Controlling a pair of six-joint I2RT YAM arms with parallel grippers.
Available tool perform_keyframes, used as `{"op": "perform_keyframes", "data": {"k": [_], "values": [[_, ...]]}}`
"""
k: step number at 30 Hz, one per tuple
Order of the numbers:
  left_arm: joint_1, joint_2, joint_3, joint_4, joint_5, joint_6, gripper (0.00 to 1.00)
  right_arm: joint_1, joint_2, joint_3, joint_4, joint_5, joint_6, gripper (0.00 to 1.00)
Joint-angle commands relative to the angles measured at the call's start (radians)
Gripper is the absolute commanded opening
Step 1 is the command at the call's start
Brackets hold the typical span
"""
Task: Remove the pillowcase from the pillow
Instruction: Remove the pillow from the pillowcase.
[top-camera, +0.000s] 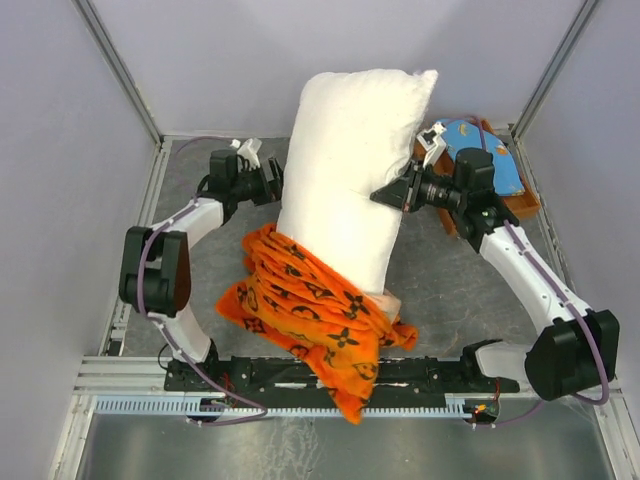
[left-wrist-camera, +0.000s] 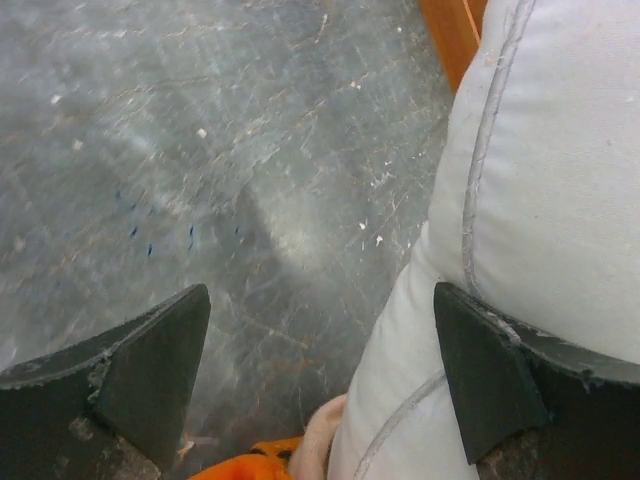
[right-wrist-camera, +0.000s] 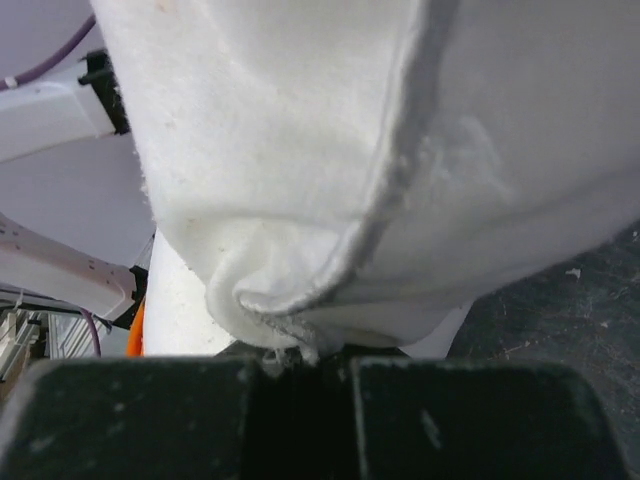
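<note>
Gripper on the right (top-camera: 388, 196) pinches the side seam of the white pillow (top-camera: 350, 150), which stands tilted. Gripper on the left (top-camera: 279, 186) is spread wide, just beside the pillow. Orange pillowcase (top-camera: 305, 305) bunches around its bottom end

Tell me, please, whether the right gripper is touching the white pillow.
Touching. The right wrist view shows the right gripper, jaws shut, pinching a bunched fold of the pillow at its seam.
</note>
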Motion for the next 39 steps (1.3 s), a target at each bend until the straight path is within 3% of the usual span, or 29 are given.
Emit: {"op": "perform_keyframes", "data": {"k": [1,4,7,9,11,13,15,17,20,22,25,29,39], "values": [[0.008,-0.191,-0.091,0.144,-0.067,-0.094,0.99,-0.024,0.065,0.194,0.08,0.086,-0.054,0.02],[0.006,-0.254,0.056,-0.117,-0.3,0.01,0.99,-0.072,0.128,0.252,0.097,0.102,-0.053,0.02],[-0.005,-0.309,0.231,-0.319,-0.62,-0.049,0.99,-0.112,0.214,0.328,0.145,0.068,0.035,0.02],[-0.007,-0.386,0.232,-0.245,-0.61,-0.065,0.99,-0.113,0.306,0.427,0.147,0.004,0.108,0.02],[0.001,-0.42,0.231,-0.151,-0.446,-0.026,0.99,-0.113,0.4,0.535,0.156,-0.111,0.214,0.02],[-0.002,-0.418,0.256,-0.177,-0.421,-0.029,0.99,-0.113,0.447,0.585,0.174,-0.157,0.27,0.02],[-0.057,-0.404,0.335,-0.376,-0.593,0.058,0.99,-0.115,0.45,0.598,0.167,-0.157,0.261,0.02],[-0.12,-0.467,0.266,-0.383,-0.785,0.103,0.99,-0.117,0.454,0.632,0.126,-0.163,0.197,0.02],[-0.128,-0.579,0.075,-0.241,-0.574,0.127,0.99,-0.144,0.488,0.697,0.089,-0.167,0.144,0.02],[-0.143,-0.601,-0.005,-0.204,-0.497,0.074,0.99,-0.168,0.521,0.685,0.198,-0.169,0.225,0.02],[-0.204,-0.574,-0.087,-0.176,-0.513,0.018,0.96,-0.181,0.561,0.655,0.392,-0.18,0.367,0.02],[-0.326,-0.534,-0.153,-0.194,-0.641,-0.032,0.94,-0.182,0.616,0.651,0.524,-0.159,0.482,0.02],[-0.384,-0.51,-0.402,-0.008,-0.522,-0.225,0.95,-0.189,0.605,0.639,0.405,0.016,0.375,0.02]]}}
